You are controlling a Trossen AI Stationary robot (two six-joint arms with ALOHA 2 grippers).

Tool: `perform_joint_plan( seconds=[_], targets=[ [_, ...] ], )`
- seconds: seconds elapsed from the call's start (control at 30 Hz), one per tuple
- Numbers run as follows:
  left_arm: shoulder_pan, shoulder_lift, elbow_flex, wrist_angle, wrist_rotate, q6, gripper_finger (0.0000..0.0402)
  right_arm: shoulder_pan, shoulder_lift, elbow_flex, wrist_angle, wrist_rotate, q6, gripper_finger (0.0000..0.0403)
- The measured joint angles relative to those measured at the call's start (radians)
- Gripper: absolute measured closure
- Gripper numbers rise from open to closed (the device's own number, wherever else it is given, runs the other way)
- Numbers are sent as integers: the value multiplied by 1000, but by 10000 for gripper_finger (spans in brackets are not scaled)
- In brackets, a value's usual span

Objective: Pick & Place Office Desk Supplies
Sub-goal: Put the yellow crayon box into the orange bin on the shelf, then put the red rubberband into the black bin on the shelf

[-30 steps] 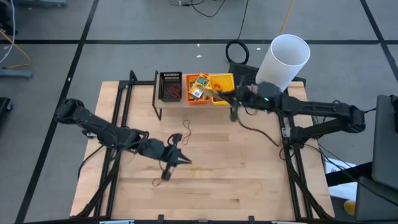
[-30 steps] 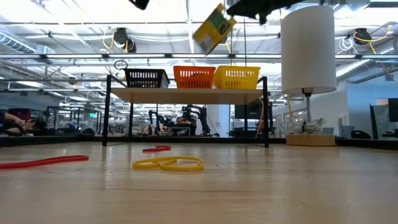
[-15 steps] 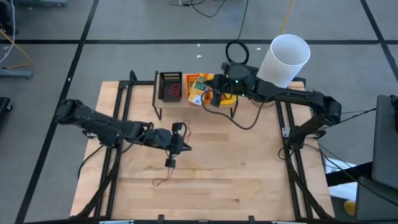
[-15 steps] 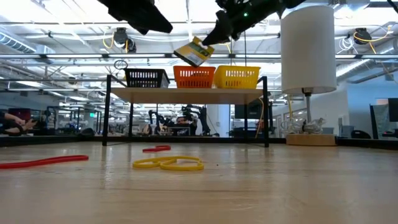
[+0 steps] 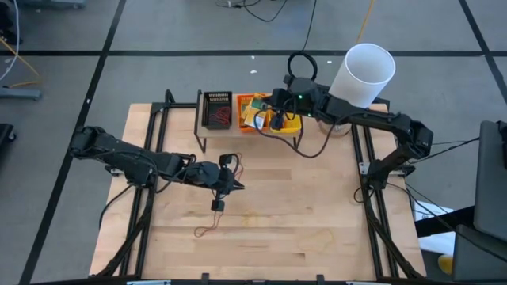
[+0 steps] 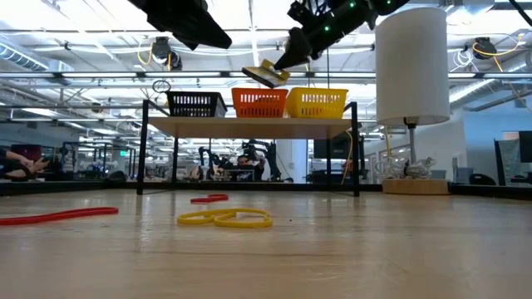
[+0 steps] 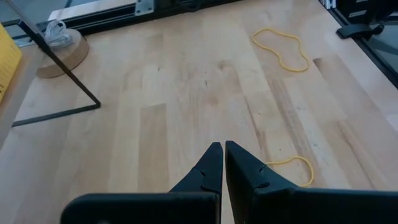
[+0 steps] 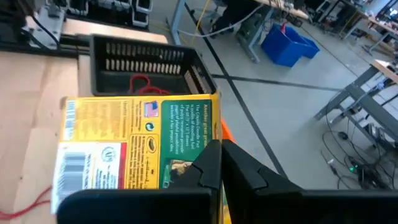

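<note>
A flat yellow pack (image 8: pixel 134 140) with a green-and-white label hangs over the orange bin (image 5: pixel 252 125) on the raised shelf at the table's far edge. My right gripper (image 5: pixel 268 119) is shut on it. In the low view the pack (image 6: pixel 266 75) lies almost level above the bins. My left gripper (image 5: pixel 238 188) hovers shut and empty over the middle of the table, above the loose rubber bands. Yellow rubber-band loops (image 7: pixel 281 48) and two red ones (image 6: pixel 208 198) lie flat on the wood. My right gripper pinches the pack between its two fingers at the green-labelled end (image 8: pixel 186 163), near one corner. The fingers come from the table's right, nearly level. The pack sticks out ahead of the fingertips, lifted clear and almost flat over the orange bin.
A black bin (image 8: pixel 143 62) holding red rubber bands stands left of the orange bin, and a yellow bin (image 6: pixel 316 101) stands right of it. A big white cylinder (image 5: pixel 363 75) rises at the far right corner. The shelf's thin legs (image 7: pixel 62 74) stand on the table.
My right gripper has reached toward the table's left and far edge with the pack, rolling as it went. The pack has tipped from steeply slanted to nearly level and now hangs lower over the orange bin. My left gripper has swung a little toward the far edge, still shut.
</note>
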State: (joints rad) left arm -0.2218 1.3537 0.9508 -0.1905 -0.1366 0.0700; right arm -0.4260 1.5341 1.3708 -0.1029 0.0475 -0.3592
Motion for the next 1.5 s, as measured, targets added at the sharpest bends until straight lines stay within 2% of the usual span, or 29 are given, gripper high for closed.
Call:
perform_joint_plan(
  seconds=[0.7,0.83,1.0,1.27,1.37,1.5],
  targets=[
    [0,0,0,-1,6,-3,392,-12,0,0,23,-1,4,397],
    [0,0,0,-1,7,-6,392,-12,0,0,23,-1,-16,386],
    [-2,0,0,-1,8,-17,392,-11,0,0,23,-1,-24,338],
    [-2,0,0,0,-2,-18,392,1,0,-1,81,-23,26,218],
    [-2,0,0,6,-31,-13,392,28,-11,-1,98,-24,37,192],
    [-2,0,0,29,-73,-28,392,104,-39,-3,56,-24,41,182]
  ],
)
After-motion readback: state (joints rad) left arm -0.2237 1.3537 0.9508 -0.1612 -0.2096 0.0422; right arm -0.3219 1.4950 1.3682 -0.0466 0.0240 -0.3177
